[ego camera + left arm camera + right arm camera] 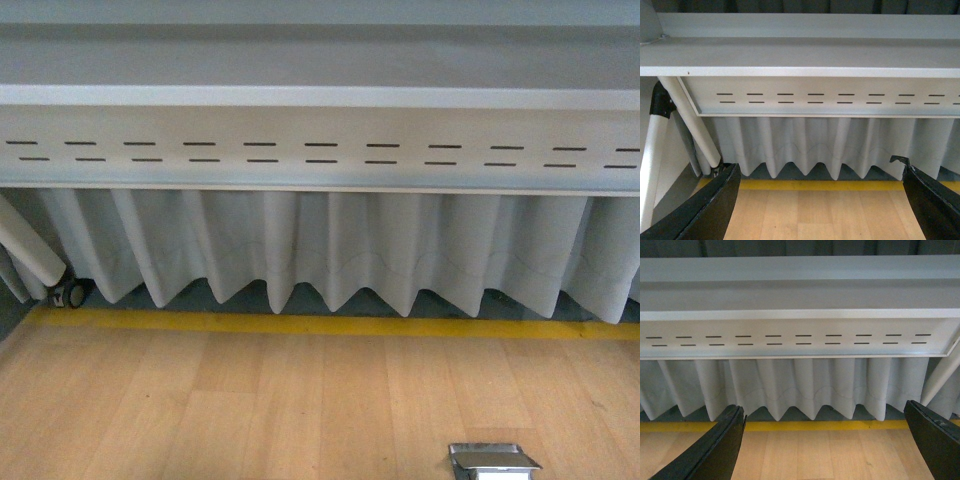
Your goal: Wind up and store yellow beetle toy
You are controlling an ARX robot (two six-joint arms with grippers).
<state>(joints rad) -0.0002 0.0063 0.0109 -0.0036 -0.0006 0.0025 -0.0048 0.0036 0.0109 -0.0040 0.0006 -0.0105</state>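
both wrist views look low, under the edge of the grey desk (320, 96), and neither one shows the yellow beetle toy. it doesn't show in the front view either, so i can't say where it lies relative to either claw.

the left claw (816, 165) is spread wide. its two black fingers (705, 210) sit at the outer edges of its view, with only bare wooden floor (815, 215) between them. the right claw (825, 407) is spread just as wide, and nothing is between its dark fingers (715, 450).

under the desk top runs a pale panel (320, 150) with two rows of short dark slots. below the panel hangs a pleated grey-white curtain (330, 250). on the floor beneath the desk's front edge there is a yellow line (320, 325). a slanted white desk leg (690, 120) drops from the desk's corner in the left wrist view. in the front view a small shiny metal floor box (492, 460) is set in the wood, well out from the desk.
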